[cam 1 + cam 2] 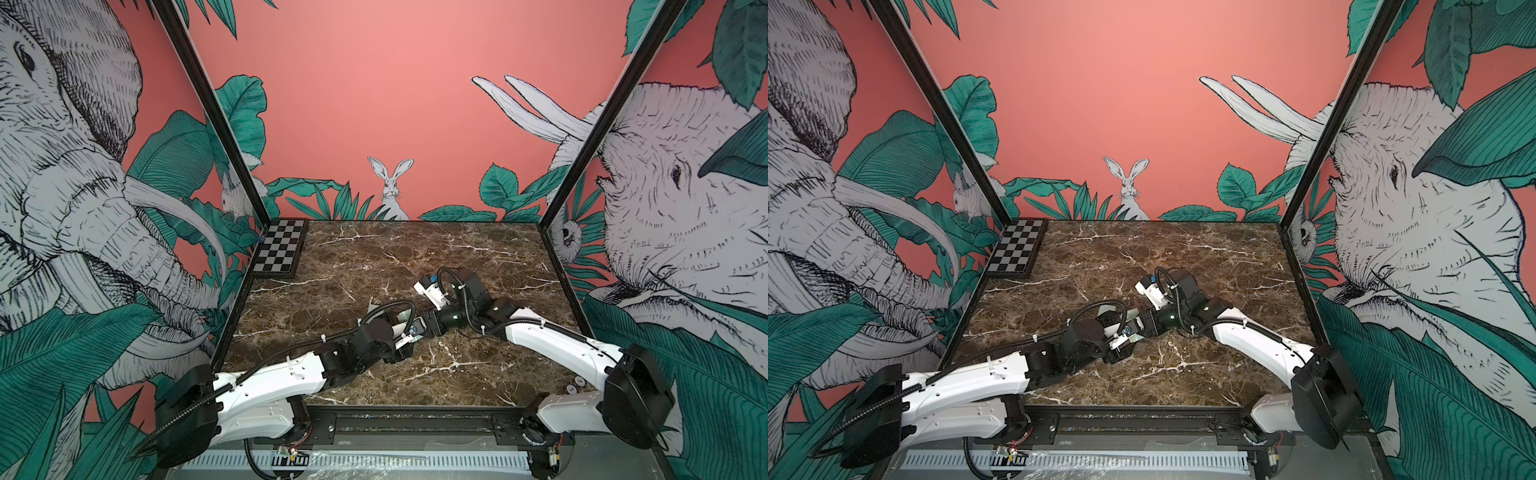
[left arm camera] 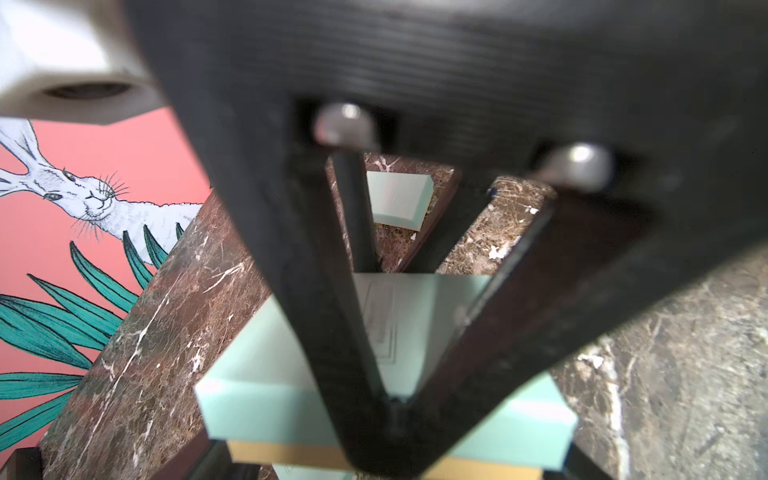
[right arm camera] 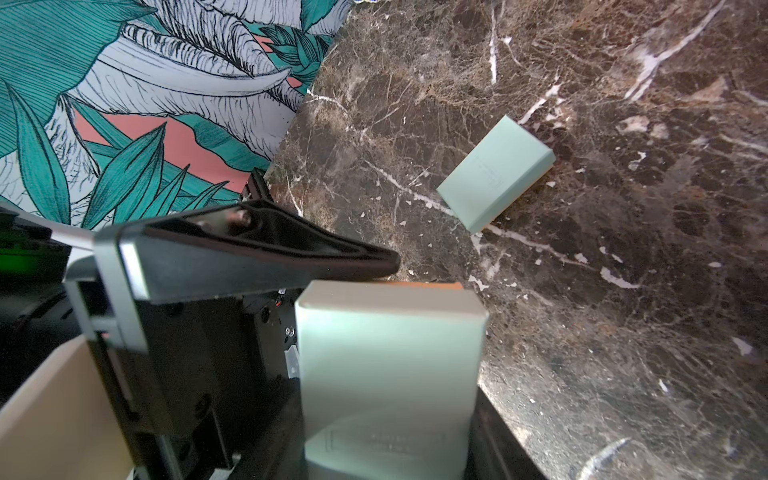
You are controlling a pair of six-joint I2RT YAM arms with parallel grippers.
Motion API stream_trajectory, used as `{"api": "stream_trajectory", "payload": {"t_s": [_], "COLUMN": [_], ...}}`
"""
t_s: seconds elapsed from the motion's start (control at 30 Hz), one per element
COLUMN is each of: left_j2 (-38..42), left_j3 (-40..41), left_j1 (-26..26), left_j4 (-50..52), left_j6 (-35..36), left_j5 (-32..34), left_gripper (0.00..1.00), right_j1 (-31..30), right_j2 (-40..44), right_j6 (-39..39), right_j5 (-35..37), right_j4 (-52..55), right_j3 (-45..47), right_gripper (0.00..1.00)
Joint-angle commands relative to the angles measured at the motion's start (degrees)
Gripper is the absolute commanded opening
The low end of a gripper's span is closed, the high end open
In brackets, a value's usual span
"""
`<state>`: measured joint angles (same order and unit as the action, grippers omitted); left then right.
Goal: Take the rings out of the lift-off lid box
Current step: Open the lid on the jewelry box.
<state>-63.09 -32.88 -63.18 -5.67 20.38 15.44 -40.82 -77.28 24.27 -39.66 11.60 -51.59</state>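
The two arms meet over the middle of the marble table (image 1: 374, 257), wrists almost nose to nose. The right hand (image 1: 430, 326) is closed on the mint-green box (image 3: 390, 365). In its wrist view one dark finger (image 3: 291, 253) lies against the box's edge and the other side of the grip is down in shadow. A thin orange-tan strip shows along the far end of the box.

The left hand (image 1: 401, 332) sits right up against the same box. Its wrist view is filled with a blurred black V of finger framing over the mint surface, and it still stands wide open, closing, and doesn't yet have hold of anything.

A loose mint-green piece (image 3: 496, 172) – shallow, with a faint embossed mark on top – lies flat on the table, well apart from the held box. It also shows through the gap in the left wrist view (image 2: 397, 199).

The rings I cannot make out in any view; the inside of the box is hidden.

A checkerboard (image 1: 279, 248) lies in the far left corner.
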Motion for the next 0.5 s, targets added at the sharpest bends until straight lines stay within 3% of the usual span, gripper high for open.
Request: {"api": "stream_trajectory", "payload": {"t_s": [0.0,0.13,0.47], "left_j2": [0.92,1.14,0.65], "left_j3": [-0.97,-0.99,-1.18], "left_j1": [0.25,0.22,0.17], "left_j4": [0.48,2.84,5.81], "left_j6": [2.24,2.86,3.17], "left_j5": [1.87,1.79,4.34], "left_gripper": [0.78,0.67,0.49], "right_j1": [-0.31,-0.31,1.34], "right_j2": [1.24,1.72,2.97], "right_j6": [0.61,0.71,1.39], "right_j5": [-2.70,-2.35,-2.42], "right_j4": [-1.33,-1.19,-1.26], "right_j3": [0.35,0.43,0.77], "right_gripper": [0.45,0.45,0.45]}}
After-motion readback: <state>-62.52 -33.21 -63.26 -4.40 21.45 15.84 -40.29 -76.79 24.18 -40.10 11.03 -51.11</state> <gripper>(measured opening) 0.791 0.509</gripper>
